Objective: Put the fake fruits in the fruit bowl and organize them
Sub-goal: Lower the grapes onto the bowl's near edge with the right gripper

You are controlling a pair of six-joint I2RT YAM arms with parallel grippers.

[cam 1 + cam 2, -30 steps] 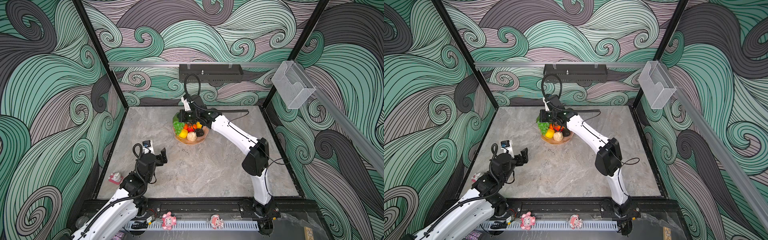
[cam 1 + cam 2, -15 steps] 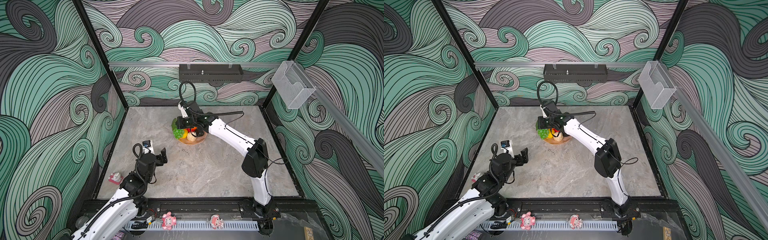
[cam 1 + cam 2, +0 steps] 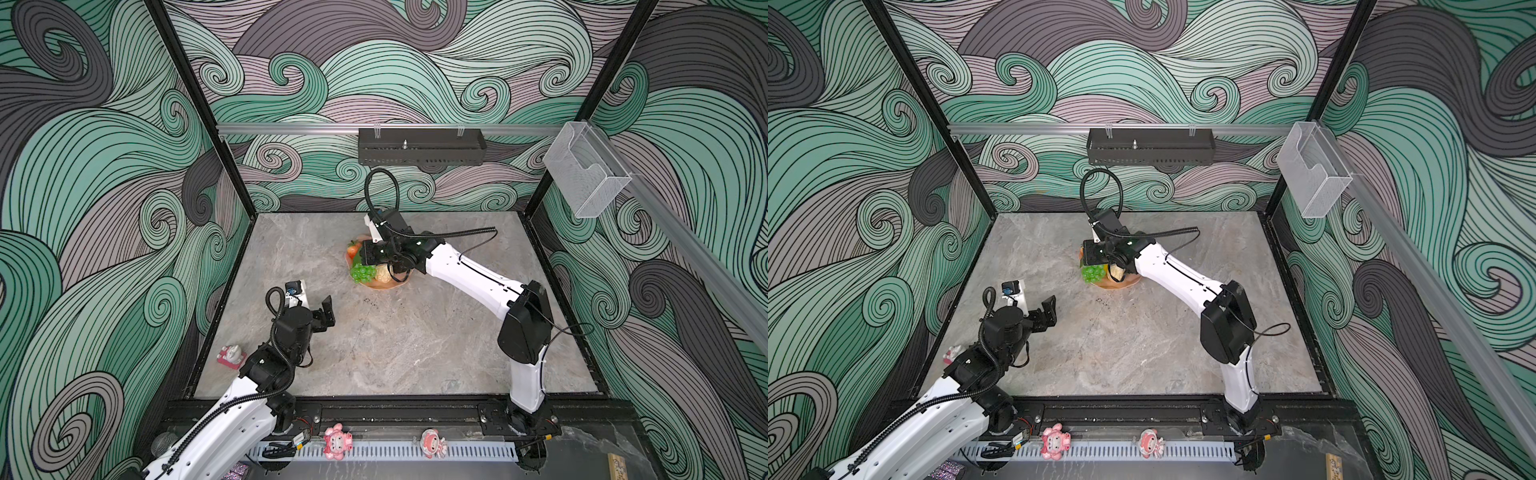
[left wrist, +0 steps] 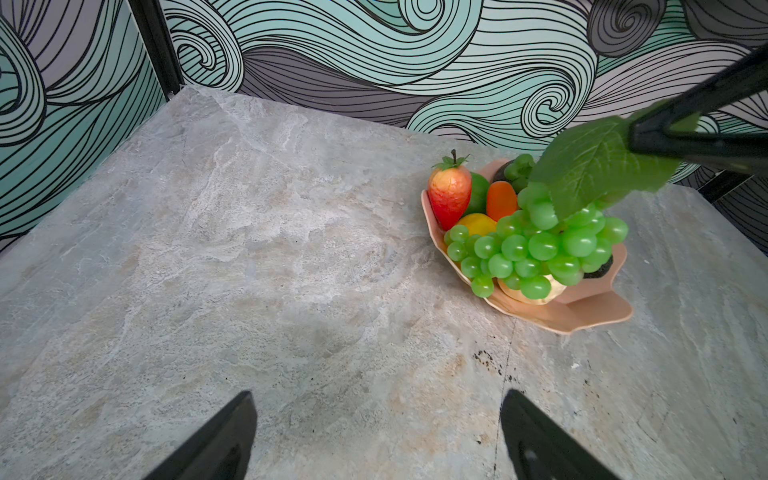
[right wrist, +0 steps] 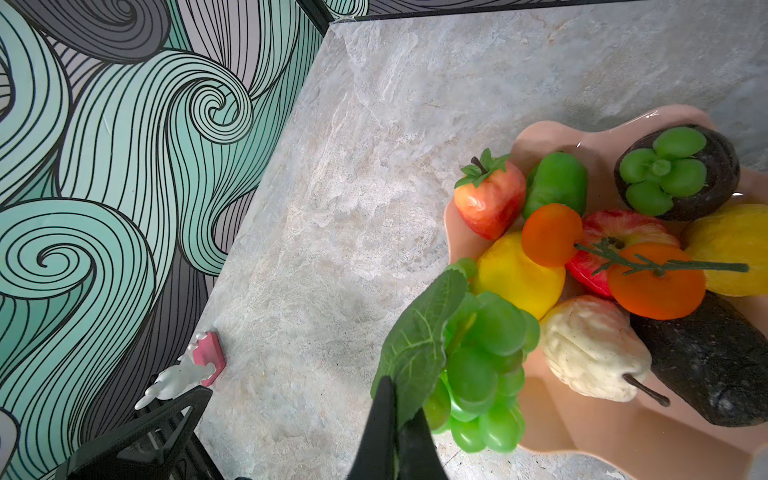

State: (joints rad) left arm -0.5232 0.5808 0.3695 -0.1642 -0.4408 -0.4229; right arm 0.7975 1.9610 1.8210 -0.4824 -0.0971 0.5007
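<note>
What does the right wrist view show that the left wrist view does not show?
Only the right wrist view: the red apple, the lemon and a small figurine. Both: the left gripper, open above the table, the right gripper pinching the green grapes by their leaf, the strawberry and the fruit bowl.

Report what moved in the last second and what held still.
The right gripper, shut on the leaf of the green grapes, dragged them from the fruit bowl's far left side toward its near edge. The left gripper stayed open and parked; the fruit bowl did not shift.
</note>
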